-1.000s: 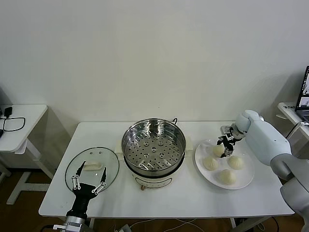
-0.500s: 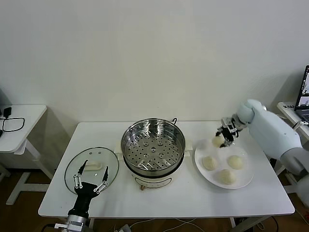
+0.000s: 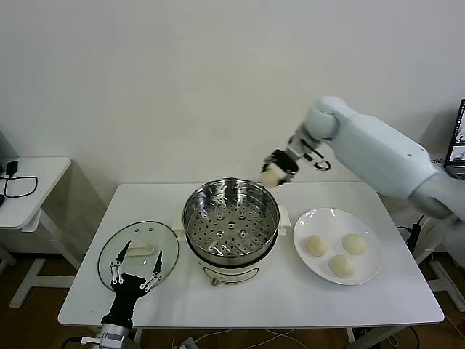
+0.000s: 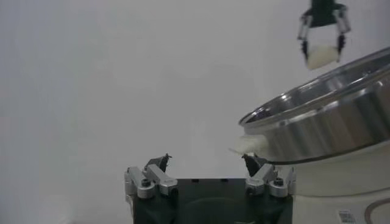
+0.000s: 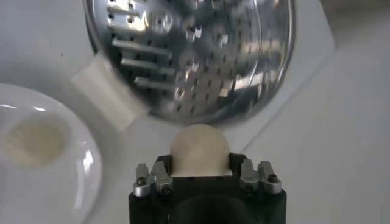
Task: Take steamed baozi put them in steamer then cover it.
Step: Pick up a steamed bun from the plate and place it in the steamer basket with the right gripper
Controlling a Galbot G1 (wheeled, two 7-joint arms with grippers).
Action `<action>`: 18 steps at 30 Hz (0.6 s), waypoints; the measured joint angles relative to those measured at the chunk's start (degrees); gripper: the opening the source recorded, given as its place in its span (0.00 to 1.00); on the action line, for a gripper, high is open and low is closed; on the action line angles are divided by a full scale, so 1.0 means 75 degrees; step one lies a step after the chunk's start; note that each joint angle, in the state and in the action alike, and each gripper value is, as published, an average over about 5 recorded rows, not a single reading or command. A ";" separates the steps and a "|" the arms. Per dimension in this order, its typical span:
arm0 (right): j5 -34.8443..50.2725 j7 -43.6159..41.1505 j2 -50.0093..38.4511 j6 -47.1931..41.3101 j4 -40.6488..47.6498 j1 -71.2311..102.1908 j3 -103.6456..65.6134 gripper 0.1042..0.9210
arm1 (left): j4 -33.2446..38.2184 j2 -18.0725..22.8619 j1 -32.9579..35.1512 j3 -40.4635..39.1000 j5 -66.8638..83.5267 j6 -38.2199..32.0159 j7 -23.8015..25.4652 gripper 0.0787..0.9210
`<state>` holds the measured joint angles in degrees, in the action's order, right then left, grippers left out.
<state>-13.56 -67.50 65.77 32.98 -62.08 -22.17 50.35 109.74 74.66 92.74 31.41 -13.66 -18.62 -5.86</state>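
My right gripper (image 3: pixel 276 169) is shut on one cream-white baozi (image 3: pixel 272 177) and holds it in the air above the back right rim of the shiny steamer (image 3: pixel 190 218). The right wrist view shows that baozi (image 5: pixel 199 148) between the jaws, with the perforated steamer floor (image 5: pixel 195 55) below and nothing lying on it. Three more baozi (image 3: pixel 316 245) lie on the white plate (image 3: pixel 370 275). To the steamer's left the glass cover (image 3: pixel 158 237) lies flat on the table. My left gripper (image 3: pixel 134 273) hangs open over the cover's near edge.
The steamer sits on a white cooker base (image 3: pixel 231 274) in the middle of the white table (image 3: pixel 290 305). A small side table (image 3: pixel 36 182) with a cable stands at the far left. A laptop (image 3: pixel 459 145) shows at the right edge.
My right gripper has lifted one baozi off the plate and carried it up and left to above the steamer's back rim. The left arm has not moved.
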 measured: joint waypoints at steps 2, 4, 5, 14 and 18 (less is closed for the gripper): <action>-0.0229 0.0033 0.0223 0.0239 -0.0043 0.0015 0.0084 0.65 | 0.0012 0.0000 0.0002 0.0013 0.0019 -0.0010 -0.0003 0.88; -0.0477 0.0067 0.0428 0.0437 -0.0054 0.0066 0.0133 0.65 | 0.0012 -0.0003 -0.0002 0.0033 0.0035 -0.0021 -0.0005 0.88; -0.0606 0.0085 0.0525 0.0523 -0.0050 0.0104 0.0149 0.65 | 0.0011 -0.0005 -0.0006 0.0041 0.0043 -0.0025 -0.0006 0.88; -0.1653 0.0200 0.1223 0.0994 0.0263 0.0564 0.0117 0.65 | 0.0039 -0.0001 -0.0008 0.0082 0.0075 -0.0029 -0.0012 0.88; -0.1994 0.0243 0.1453 0.1107 0.0466 0.0747 0.0052 0.66 | 0.0046 -0.0001 0.0004 0.0121 0.0085 -0.0037 -0.0015 0.88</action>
<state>-28.51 -65.68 76.67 41.29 -58.59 -16.58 50.75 110.08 74.65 92.77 32.31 -13.02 -18.90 -5.98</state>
